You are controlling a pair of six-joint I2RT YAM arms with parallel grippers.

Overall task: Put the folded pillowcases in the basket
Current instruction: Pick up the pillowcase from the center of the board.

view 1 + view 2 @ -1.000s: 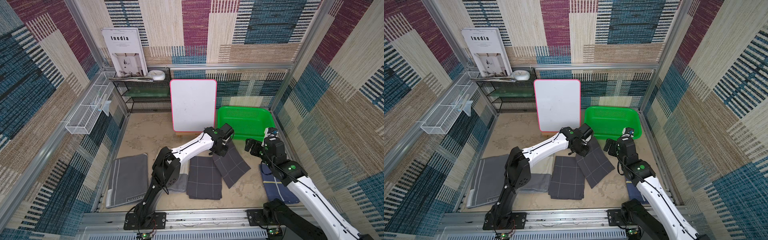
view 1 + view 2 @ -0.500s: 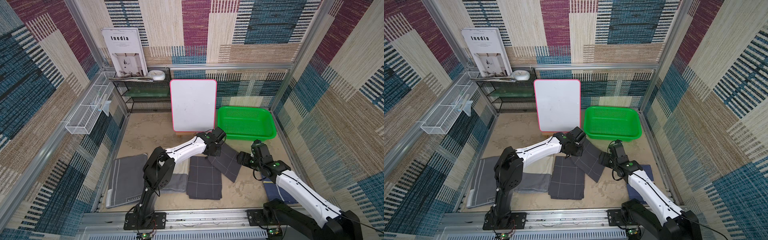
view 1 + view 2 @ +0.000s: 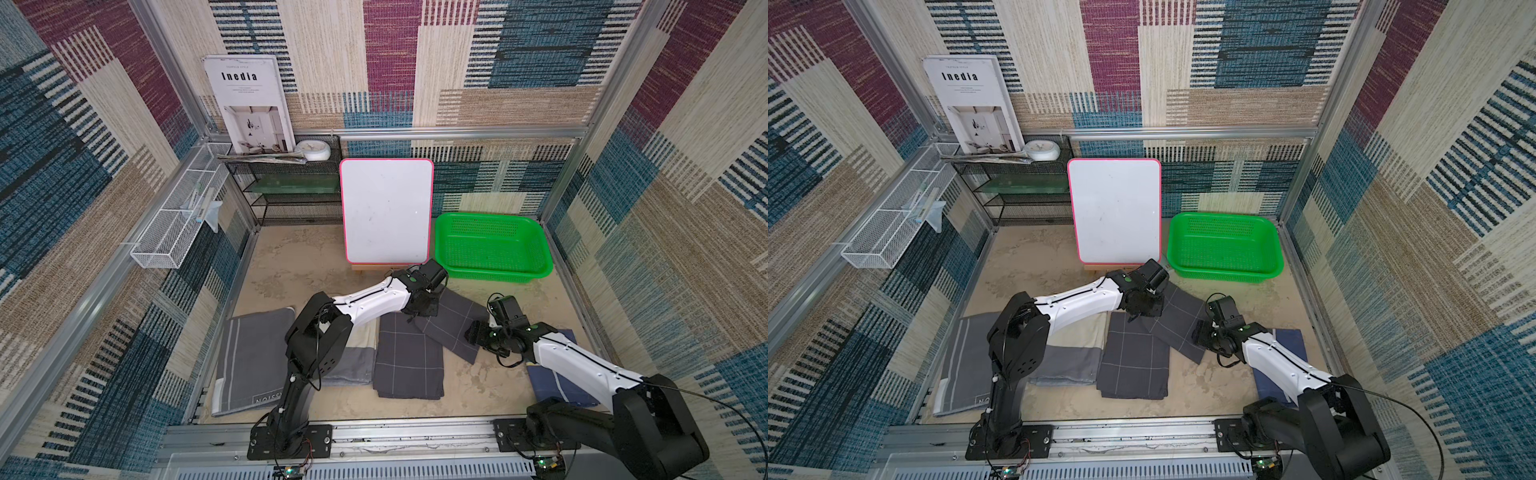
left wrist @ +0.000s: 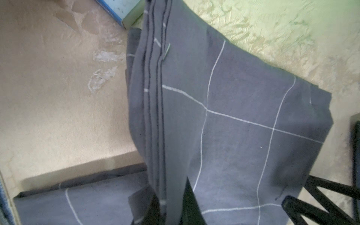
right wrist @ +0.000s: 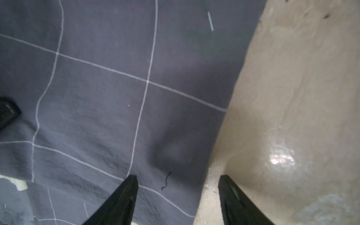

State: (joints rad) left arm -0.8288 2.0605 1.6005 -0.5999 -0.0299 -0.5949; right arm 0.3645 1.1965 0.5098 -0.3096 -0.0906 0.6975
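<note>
Beige table (image 3: pixel 299 266): left claw (image 4: pixel 170 212) clenched on the grey pillowcase (image 3: pixel 455 322); right claw (image 5: pixel 178 178) spread open astride its edge; green basket (image 3: pixel 494 274) beyond both.

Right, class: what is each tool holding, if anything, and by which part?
The left tool pinches the grey checked pillowcase by its layered folded edge. The right tool holds nothing: its jaws stand open astride the opposite edge.
</note>
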